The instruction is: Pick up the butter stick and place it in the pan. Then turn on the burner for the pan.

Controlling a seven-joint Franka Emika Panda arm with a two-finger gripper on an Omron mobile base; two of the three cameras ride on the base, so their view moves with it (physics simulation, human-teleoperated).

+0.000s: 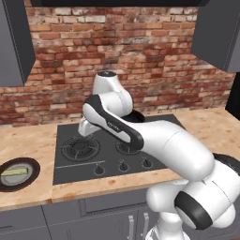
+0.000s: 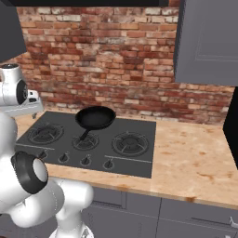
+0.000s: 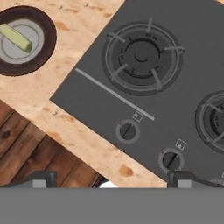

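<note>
A brick-backed kitchen counter of pale wood carries a dark gas cooktop, over which the white arm reaches from the base, its hand hovering above the cooktop's left side. On the middle burner, toward the back, sits the black pan, its short handle pointing forward toward the row of knobs. Well to the left of the cooktop, near the counter's front edge, rests a dark round plate with a grey centre, and on it lies the butter stick, a small pale yellow bar. In the hand view the gripper, jaws spread wide and holding nothing, looks down on the left burner and two knobs, with the plate and butter stick up at the frame's top left corner; the bar's long axis runs diagonally there, from upper left to lower right. The butter therefore lies off to the hand's side, across the cooktop's edge and a strip of bare counter, so the pick-up appears to call for a sideways carry over the plate and a wrist turn to close across the bar's narrow width.
</note>
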